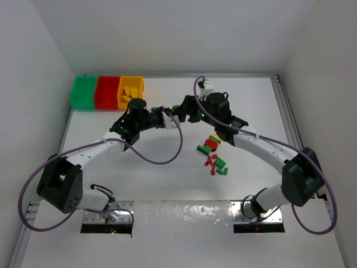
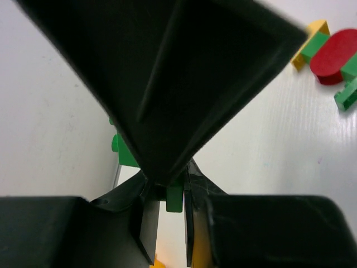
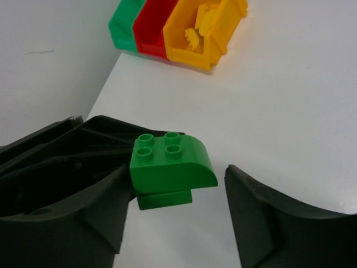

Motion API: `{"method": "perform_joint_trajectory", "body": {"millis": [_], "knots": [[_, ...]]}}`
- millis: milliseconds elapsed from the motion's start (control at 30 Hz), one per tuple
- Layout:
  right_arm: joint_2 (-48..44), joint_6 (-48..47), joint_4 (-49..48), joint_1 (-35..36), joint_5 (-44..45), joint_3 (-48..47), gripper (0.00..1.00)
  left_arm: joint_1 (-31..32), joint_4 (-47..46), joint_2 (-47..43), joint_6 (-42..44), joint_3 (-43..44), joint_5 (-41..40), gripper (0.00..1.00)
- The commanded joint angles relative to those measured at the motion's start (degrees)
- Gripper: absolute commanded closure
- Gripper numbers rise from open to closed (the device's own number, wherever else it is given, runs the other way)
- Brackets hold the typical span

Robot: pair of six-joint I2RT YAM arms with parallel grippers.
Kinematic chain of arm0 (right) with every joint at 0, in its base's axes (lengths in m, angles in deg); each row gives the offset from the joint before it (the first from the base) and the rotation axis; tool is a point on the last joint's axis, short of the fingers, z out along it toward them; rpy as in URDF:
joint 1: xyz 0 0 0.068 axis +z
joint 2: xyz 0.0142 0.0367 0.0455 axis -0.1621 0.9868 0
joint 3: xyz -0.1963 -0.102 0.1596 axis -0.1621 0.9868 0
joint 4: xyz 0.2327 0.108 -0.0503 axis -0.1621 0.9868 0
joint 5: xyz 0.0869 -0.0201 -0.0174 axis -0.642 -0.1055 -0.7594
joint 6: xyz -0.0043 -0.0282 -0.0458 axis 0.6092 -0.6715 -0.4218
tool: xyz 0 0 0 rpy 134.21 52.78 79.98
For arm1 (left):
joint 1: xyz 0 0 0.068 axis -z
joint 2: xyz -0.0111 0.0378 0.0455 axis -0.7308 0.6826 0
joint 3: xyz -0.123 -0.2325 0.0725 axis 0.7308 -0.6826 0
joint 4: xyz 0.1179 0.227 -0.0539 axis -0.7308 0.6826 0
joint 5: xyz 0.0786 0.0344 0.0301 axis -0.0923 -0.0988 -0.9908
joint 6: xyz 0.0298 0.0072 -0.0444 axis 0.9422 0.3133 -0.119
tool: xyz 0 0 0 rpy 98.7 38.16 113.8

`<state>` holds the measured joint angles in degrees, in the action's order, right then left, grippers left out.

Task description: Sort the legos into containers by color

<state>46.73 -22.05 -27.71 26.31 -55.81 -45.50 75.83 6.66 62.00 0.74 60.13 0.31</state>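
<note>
White tabletop (image 1: pixel 167 184) fills your overhead view, with pale walls on three sides. Your left arm (image 1: pixel 106 146) and right arm (image 1: pixel 262 146) reach in from the near edge and meet nose to nose just beyond the middle of the table.

The containers (image 1: pixel 107 92) stand joined in a row at the far left corner. From left to right they are the green bin (image 1: pixel 83 92), the red bin (image 1: pixel 106 92) and the yellow bin (image 1: pixel 132 89). From your right wrist camera you can see a few yellow pieces (image 3: pixel 198 28) lying in the yellow bin. The insides of the other two are hidden from that angle.

The loose legos (image 1: pixel 215 156) lie in a small cluster right of centre, beside the right forearm. They are mostly red and green, with a little yellow.

Your left gripper (image 2: pixel 170 215) is clenched on the green brick (image 3: pixel 170 164): a green part sits pinched between its two fingers. Your right gripper (image 3: pixel 177 178) is released. One finger stands clear of the brick with bare table showing in the gap, and you cannot tell whether the other finger touches it.

The green brick has four studs and a rounded top edge. It sits between the two grippers, well apart from both the bins and the cluster.
</note>
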Motion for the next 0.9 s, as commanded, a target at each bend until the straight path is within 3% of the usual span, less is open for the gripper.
{"method": "perform_joint_trajectory", "body": {"millis": [0,233,333,400,667,867], "knots": [[-2.7,-2.9,1.0,-0.1,-2.7,-3.0,0.29,-0.1,3.7,-1.5,3.3,1.1,1.2,1.00],[-4.9,-5.3,8.0,-2.2,-3.5,-6.0,0.19,-0.8,6.5,-3.0,7.5,-2.2,1.2,1.00],[-4.9,-6.0,10.8,-2.3,-3.5,-7.1,0.30,-1.1,6.5,-3.6,7.7,-2.6,1.3,1.00],[-4.5,-5.5,11.1,-2.4,-4.3,-7.1,0.31,-1.0,7.3,-4.1,9.2,-2.6,2.1,1.00],[-0.2,-1.4,14.3,-2.5,-8.2,-8.9,0.10,-1.1,7.1,-4.8,8.5,-2.1,4.0,1.00],[1.7,1.8,10.0,-2.4,-10.2,-9.4,0.10,-1.0,6.9,-5.0,8.6,-2.2,4.5,1.00]]}}
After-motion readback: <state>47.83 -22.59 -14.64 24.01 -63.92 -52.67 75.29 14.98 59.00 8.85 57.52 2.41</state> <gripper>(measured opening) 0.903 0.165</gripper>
